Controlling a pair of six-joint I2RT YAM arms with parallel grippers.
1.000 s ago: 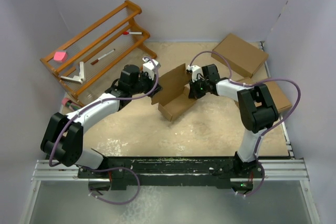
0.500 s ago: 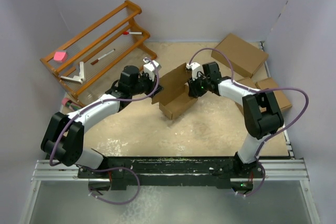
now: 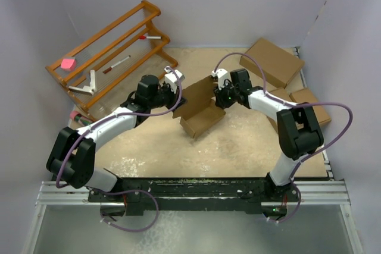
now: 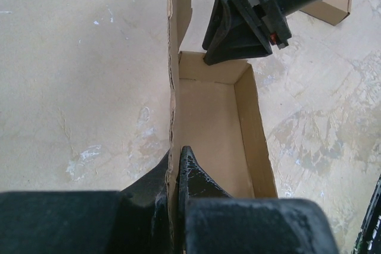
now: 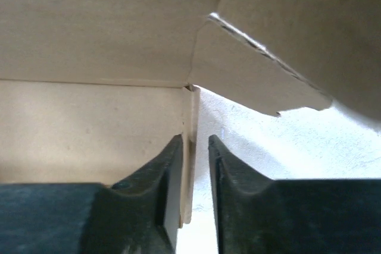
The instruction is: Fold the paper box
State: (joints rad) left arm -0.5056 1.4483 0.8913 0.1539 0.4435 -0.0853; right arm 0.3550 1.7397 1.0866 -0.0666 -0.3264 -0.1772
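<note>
The paper box (image 3: 201, 111) is a brown cardboard sheet partly folded into a shallow tray, with one tall notched flap standing along its far-left side. My left gripper (image 3: 177, 89) is shut on that standing flap; in the left wrist view the jaws (image 4: 175, 154) pinch the flap's edge beside the tray floor (image 4: 208, 129). My right gripper (image 3: 221, 97) is at the tray's right end. In the right wrist view its jaws (image 5: 196, 141) straddle the thin end wall (image 5: 189, 147), the left finger against it and the right finger a small gap away.
A wooden rack (image 3: 107, 52) with markers and a pink block (image 3: 68, 62) stands at the back left. A larger ready-made brown box (image 3: 271, 61) lies at the back right, with flat brown boxes (image 3: 309, 102) by the right wall behind the right arm.
The right gripper has shifted slightly farther back along the box's end and its elbow has swung right. The standing flap has tilted a little, and the left gripper moved slightly right with it.
</note>
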